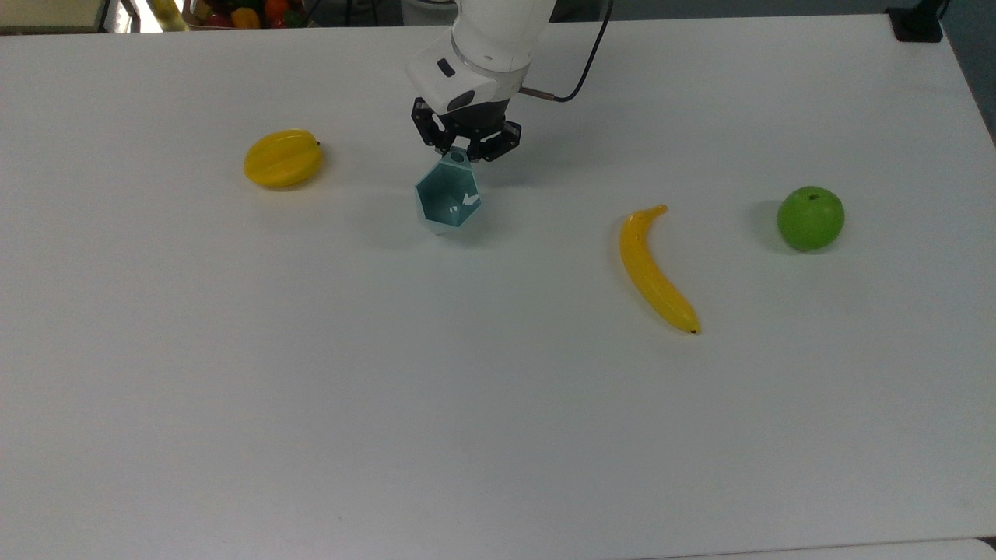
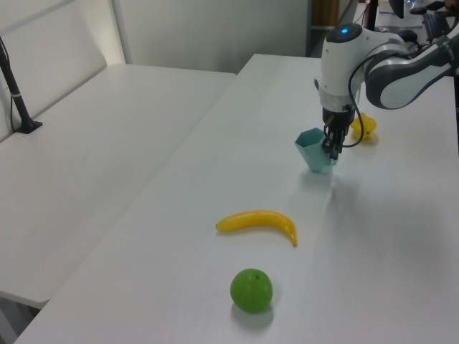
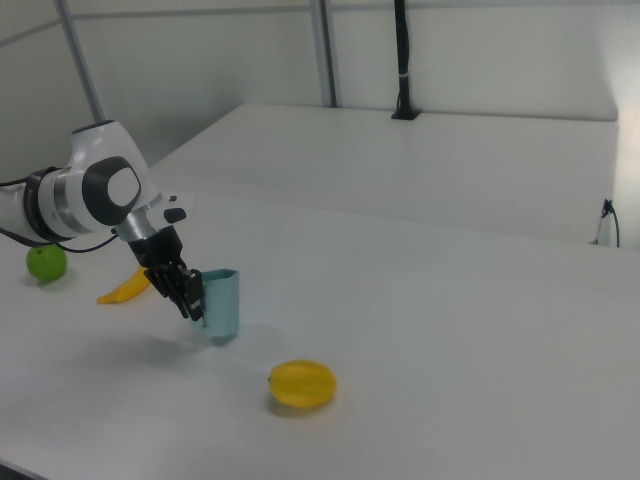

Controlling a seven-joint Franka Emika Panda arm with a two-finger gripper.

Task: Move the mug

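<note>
The pale teal mug (image 1: 448, 201) (image 2: 315, 149) (image 3: 221, 305) with its hexagonal rim is upright, at or just above the white table (image 1: 311, 404), between the yellow star fruit and the banana. My gripper (image 1: 460, 155) (image 2: 332, 150) (image 3: 196, 301) is shut on the mug's small tab handle, on the far side of the mug in the top view. The white arm reaches in from the top view's upper edge.
A yellow star fruit (image 1: 282, 158) (image 2: 362, 126) (image 3: 302, 384) lies to the top view's left of the mug. A banana (image 1: 654, 268) (image 2: 259, 223) (image 3: 126, 286) and a green apple (image 1: 810, 218) (image 2: 251, 290) (image 3: 46, 262) lie to the top view's right.
</note>
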